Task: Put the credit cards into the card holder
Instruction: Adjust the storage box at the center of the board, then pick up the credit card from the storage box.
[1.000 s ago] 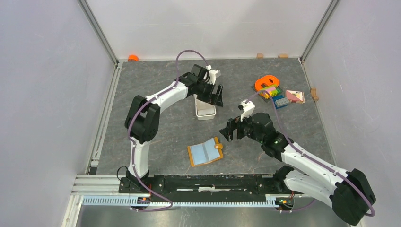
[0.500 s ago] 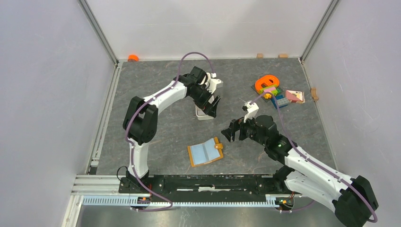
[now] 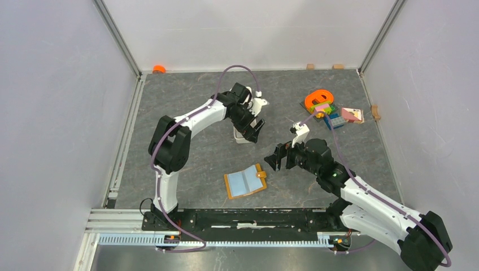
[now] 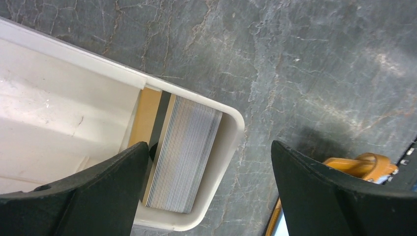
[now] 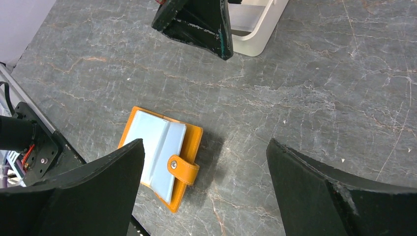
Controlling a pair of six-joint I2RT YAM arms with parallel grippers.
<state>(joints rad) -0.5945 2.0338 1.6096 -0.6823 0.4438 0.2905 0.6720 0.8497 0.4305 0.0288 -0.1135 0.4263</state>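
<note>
The orange card holder (image 3: 246, 180) lies open on the grey floor, pale blue pockets up, snap tab to the right; it also shows in the right wrist view (image 5: 162, 155) and as an orange edge in the left wrist view (image 4: 361, 164). A stack of credit cards (image 4: 184, 152) stands on edge in the near end of a white tray (image 4: 231, 132). My left gripper (image 3: 252, 129) is open and hovers over that end of the tray (image 3: 243, 137), jaws straddling the stack. My right gripper (image 3: 277, 158) is open and empty, above the floor right of the holder.
An orange ring and coloured blocks (image 3: 325, 107) and a pink block (image 3: 352, 115) lie at the back right. A small orange item (image 3: 159, 69) sits at the back left corner. Walls enclose the floor on three sides.
My left gripper has swung down and toward the near end of the white tray, its wrist turning. My right gripper has shifted slightly right and held open.
</note>
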